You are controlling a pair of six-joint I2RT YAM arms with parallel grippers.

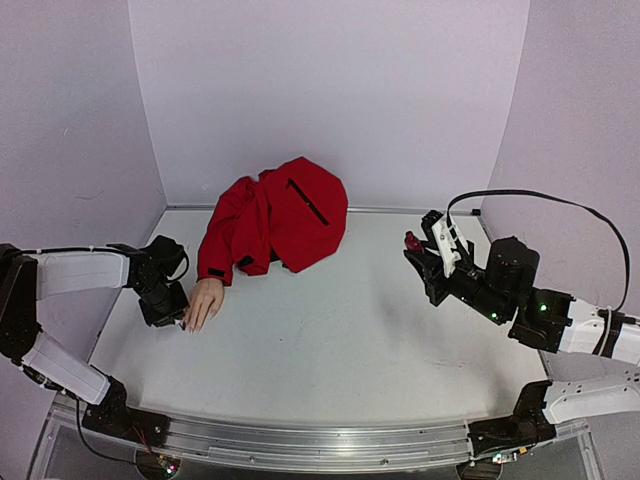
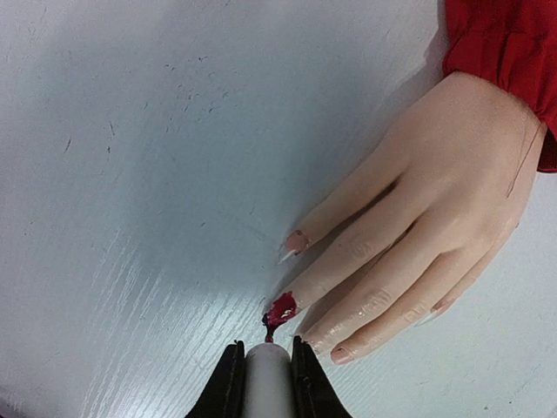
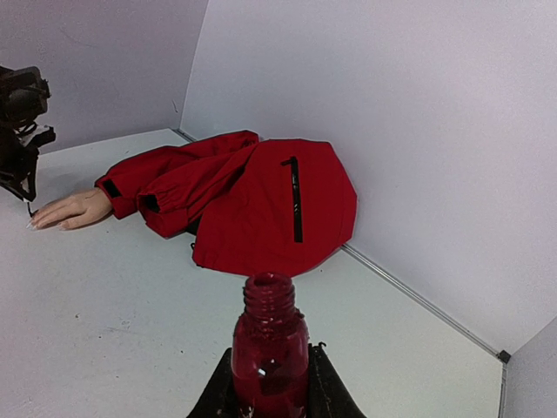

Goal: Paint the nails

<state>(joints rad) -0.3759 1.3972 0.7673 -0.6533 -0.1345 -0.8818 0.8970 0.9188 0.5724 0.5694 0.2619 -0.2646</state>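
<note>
A beige mannequin hand (image 2: 444, 200) lies palm down on the table, its wrist in a red jacket sleeve (image 2: 505, 43). One nail (image 2: 282, 309) is coated in wet red polish; the other nails (image 2: 298, 241) are pale. My left gripper (image 2: 265, 374) is shut on the white brush cap (image 2: 266, 383), and the brush tip touches the red nail. The hand also shows in the top view (image 1: 203, 300) next to my left gripper (image 1: 170, 312). My right gripper (image 3: 270, 392) is shut on the open red polish bottle (image 3: 270, 348), held up at the right (image 1: 412, 241).
The red jacket (image 1: 285, 215) lies bunched at the back centre of the white table (image 1: 350, 340). Pale walls close the back and both sides. The table's front rail (image 1: 300, 440) runs along the near edge.
</note>
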